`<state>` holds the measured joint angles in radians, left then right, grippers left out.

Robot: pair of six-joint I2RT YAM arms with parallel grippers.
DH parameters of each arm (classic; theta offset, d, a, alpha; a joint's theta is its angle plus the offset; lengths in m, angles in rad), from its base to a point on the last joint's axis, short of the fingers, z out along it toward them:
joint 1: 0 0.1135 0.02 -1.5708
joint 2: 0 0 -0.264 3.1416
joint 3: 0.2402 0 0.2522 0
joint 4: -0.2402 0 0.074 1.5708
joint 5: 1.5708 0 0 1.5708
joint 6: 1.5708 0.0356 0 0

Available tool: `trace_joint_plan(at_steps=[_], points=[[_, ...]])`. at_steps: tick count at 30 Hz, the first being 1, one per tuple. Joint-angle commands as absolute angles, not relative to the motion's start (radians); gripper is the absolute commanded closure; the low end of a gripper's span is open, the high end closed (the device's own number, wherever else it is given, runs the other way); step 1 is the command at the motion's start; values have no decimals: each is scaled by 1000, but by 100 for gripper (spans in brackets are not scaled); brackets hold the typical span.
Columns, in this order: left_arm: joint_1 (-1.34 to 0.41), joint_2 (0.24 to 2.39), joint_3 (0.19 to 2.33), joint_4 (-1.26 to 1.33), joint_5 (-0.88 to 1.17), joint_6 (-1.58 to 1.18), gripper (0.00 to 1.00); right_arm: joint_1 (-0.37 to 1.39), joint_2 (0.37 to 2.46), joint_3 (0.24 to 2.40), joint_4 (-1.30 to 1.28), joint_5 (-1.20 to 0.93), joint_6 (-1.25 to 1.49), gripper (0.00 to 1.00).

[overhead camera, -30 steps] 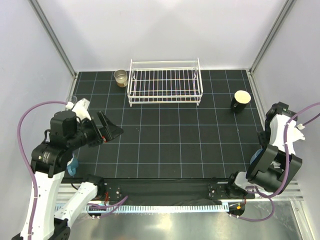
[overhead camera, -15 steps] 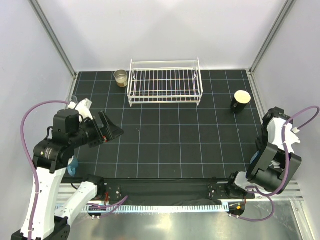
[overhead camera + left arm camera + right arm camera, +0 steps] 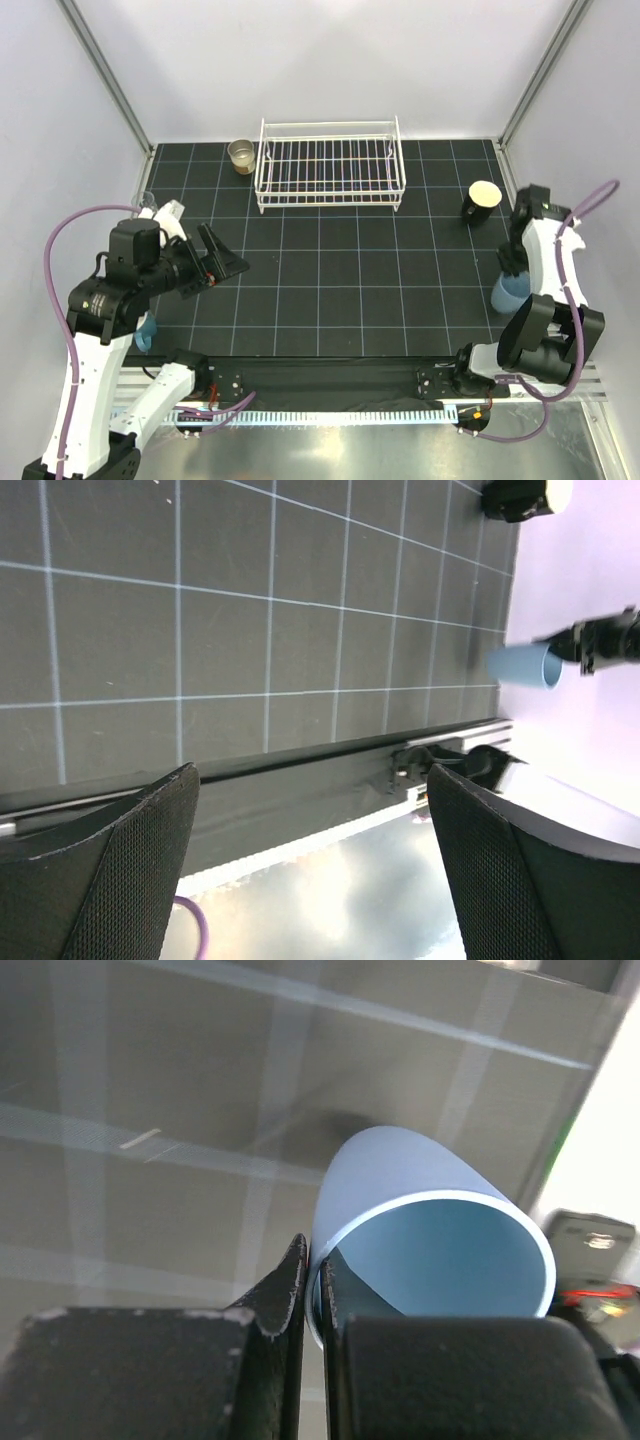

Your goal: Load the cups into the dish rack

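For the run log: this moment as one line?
left gripper: open, empty | right gripper: shut on rim of blue cup | rack: no cups yet | black cup, tan cup: outside rack

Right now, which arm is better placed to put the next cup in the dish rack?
Right. The right hand is shut on the rim of the light blue tumbler, so it should carry it to the dish rack. The left hand is open, holding nothing.
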<state>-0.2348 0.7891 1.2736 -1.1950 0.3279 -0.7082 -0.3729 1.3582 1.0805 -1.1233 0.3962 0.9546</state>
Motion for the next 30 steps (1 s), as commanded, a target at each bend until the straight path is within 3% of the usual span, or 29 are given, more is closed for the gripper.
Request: trace_joint_plan(at_steps=[1, 10, 14, 18, 22, 30], points=[[-238, 778, 1302, -1167, 370, -764, 9, -260, 1310, 1262, -1163, 347, 994, 96], [-238, 801, 1285, -1091, 414, -928, 6, -14, 1223, 1496, -944, -22, 848, 96], [-238, 811, 1285, -953, 492, -1018, 0, 46, 1083, 1378, -578, -417, 836, 96], [-238, 787, 1295, -757, 519, -1107, 0, 124, 962, 1124, -98, -609, 987, 96], [-238, 724, 1256, -556, 505, -1187, 0, 239, 911, 964, 419, -603, 1208, 96], [-238, 687, 1186, -371, 525, -1227, 0, 588, 1041, 983, 831, -476, 1295, 96]])
